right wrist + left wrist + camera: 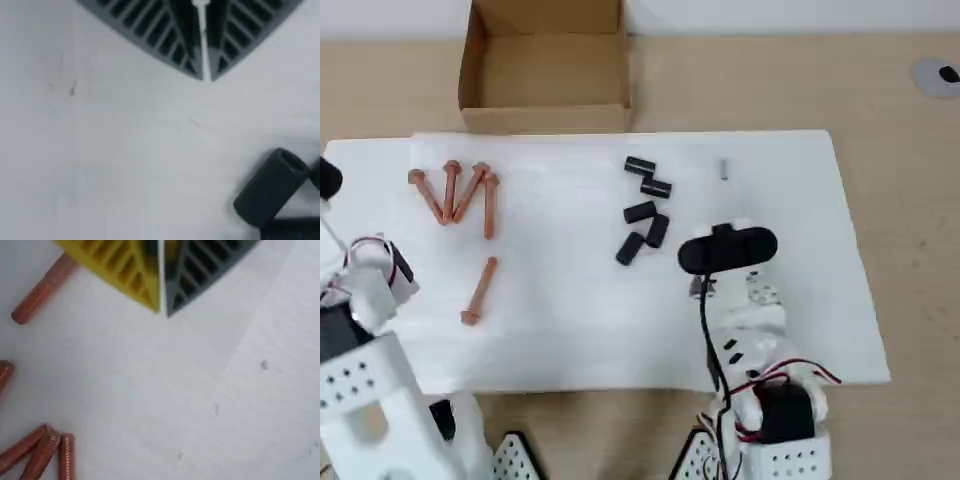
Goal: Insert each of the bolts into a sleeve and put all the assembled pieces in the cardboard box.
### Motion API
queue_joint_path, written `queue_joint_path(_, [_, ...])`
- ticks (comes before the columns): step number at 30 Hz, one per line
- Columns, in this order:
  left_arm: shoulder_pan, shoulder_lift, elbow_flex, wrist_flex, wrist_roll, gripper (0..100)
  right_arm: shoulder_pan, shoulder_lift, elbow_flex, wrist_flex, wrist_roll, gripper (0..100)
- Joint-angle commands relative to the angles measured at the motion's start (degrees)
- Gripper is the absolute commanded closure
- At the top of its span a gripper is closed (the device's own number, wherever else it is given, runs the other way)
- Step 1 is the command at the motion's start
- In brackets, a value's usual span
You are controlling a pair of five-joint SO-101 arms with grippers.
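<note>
Five bolts [489,205]: copper-coloured, on the nine o'clock side of the white sheet [570,330]. Four are fanned together, and one lone bolt [480,290] lies apart toward seven o'clock.
Five sleeves [640,212]: short black tubes, loosely bunched just off the sheet's centre toward twelve o'clock. None has a bolt in it yet.
Bolt handling: they look stiff, metal and light. They are round, so they will likely roll. My pick is a pinch mid-shank, across the thread.
Sleeve handling: they seem rigid and smooth, quick to roll or tip. Best taken across the outer wall, leaving the bore free.
Left gripper [161,307]: jaws closed tip to tip with nothing between them, just beside the lone bolt.
Right gripper [204,75]: pressed together as well and empty, with one sleeve near.
Cardboard box [545,118]: open-topped and empty, at eleven o'clock, right at the sheet's far edge.
Surface: the sheet lies flat with faint scuffs and probably gives a little. It sits on a wooden table [905,200].
Room: a grey disc [935,75] sits at the table's one o'clock corner.
</note>
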Motion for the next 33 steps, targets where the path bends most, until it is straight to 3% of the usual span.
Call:
queue_joint_path(1, [0.9,4.4,-4.9,1.8,-4.1,100,0.4,5.8,-7.2,-0.2,0.2,98.9])
queue_joint_path(5, [0.9,12.0,-12.6,10.9,-13.5,100,0.4,24.2,-20.1,0.0,-0.5,98.9])
queue_joint_path(14, [0.8,25.4,-28.6,17.1,-13.5,100,-5.2,73.0,-63.3,13.1,-9.7,98.9])
queue_joint_path(23, [3.3,34.6,-34.5,16.8,-8.7,100,-11.2,103.3,-93.1,23.6,-10.6,98.9])
queue_joint_path(26, [4.8,37.5,-37.4,16.7,-6.4,98,-11.2,108.6,-100.4,25.1,-6.1,98.9])
queue_joint_path(33, [5.2,45.0,-38.8,7.9,4.4,97,-11.0,113.2,-107.1,25.4,17.0,98.9])
